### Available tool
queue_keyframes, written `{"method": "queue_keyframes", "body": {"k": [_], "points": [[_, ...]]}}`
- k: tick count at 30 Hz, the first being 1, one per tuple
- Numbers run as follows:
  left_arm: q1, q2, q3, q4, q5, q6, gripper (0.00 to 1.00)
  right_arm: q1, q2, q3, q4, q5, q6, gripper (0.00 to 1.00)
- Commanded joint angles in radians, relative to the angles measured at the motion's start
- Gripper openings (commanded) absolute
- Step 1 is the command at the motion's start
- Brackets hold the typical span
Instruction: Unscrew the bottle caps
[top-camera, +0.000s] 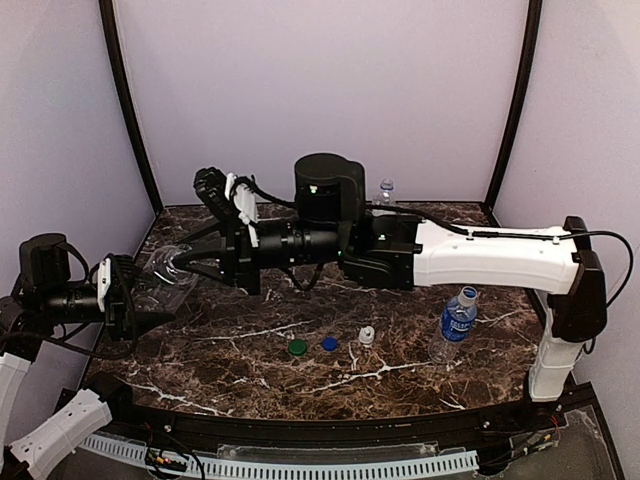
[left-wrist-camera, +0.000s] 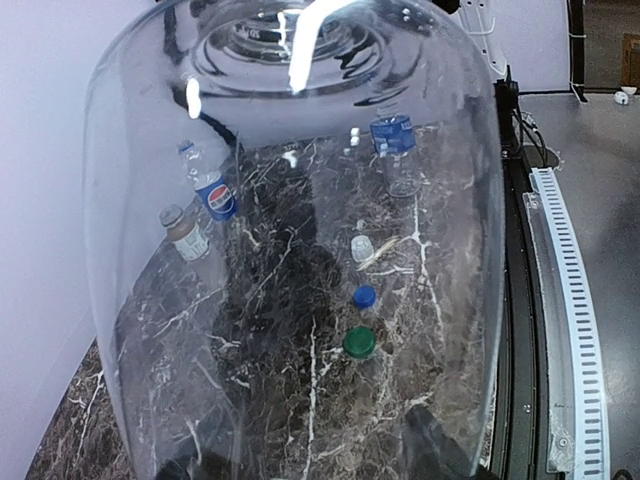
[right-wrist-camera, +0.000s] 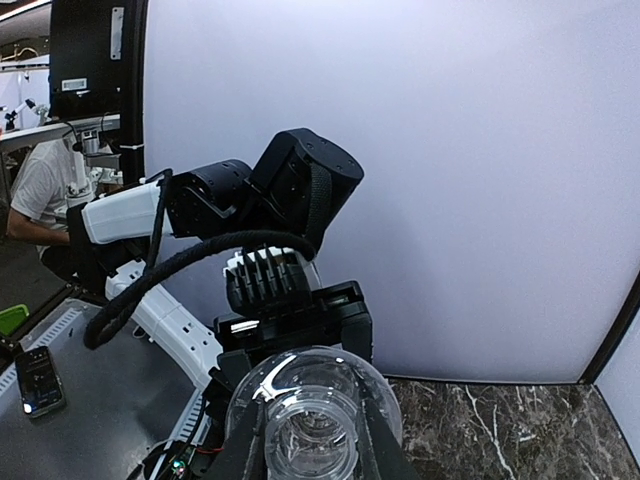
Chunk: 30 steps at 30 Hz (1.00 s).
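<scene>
My left gripper (top-camera: 148, 300) is shut on the plain clear bottle (top-camera: 165, 265), held sideways above the table's left side. The bottle's body fills the left wrist view (left-wrist-camera: 290, 120), between the fingertips (left-wrist-camera: 430, 445). My right gripper (top-camera: 182, 264) reaches across and closes on the bottle's neck; the neck is open, with no cap (right-wrist-camera: 310, 440). A green cap (top-camera: 297, 347), a dark blue cap (top-camera: 329, 343) and a white cap (top-camera: 367, 336) lie on the table. The blue-label bottle (top-camera: 457, 322) stands uncapped at the right.
Through the held bottle I see the Pepsi bottle (left-wrist-camera: 212, 190) and the brown-filled bottle (left-wrist-camera: 186, 232) standing at the back. One bottle top (top-camera: 386, 190) shows behind the right arm, which spans the table's middle. A purple wall closes off the back of the table.
</scene>
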Motion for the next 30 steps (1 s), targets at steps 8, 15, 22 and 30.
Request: {"method": "queue_keyframes", "body": {"k": [8, 15, 22, 30], "points": [[0.008, -0.009, -0.008, 0.024, 0.015, -0.014, 0.54, 0.004, 0.037, 0.046, -0.063, 0.039, -0.017, 0.00], [0.009, -0.038, -0.049, 0.039, -0.015, -0.019, 0.99, -0.024, -0.032, 0.021, -0.137, 0.142, -0.013, 0.00], [0.016, -0.080, -0.089, 0.114, -0.074, -0.111, 0.99, -0.144, -0.166, -0.073, -0.448, 0.404, 0.066, 0.00], [0.057, -0.128, -0.258, 0.379, -0.173, -0.444, 0.99, -0.350, -0.413, -0.351, -0.645, 0.653, 0.235, 0.00]]}}
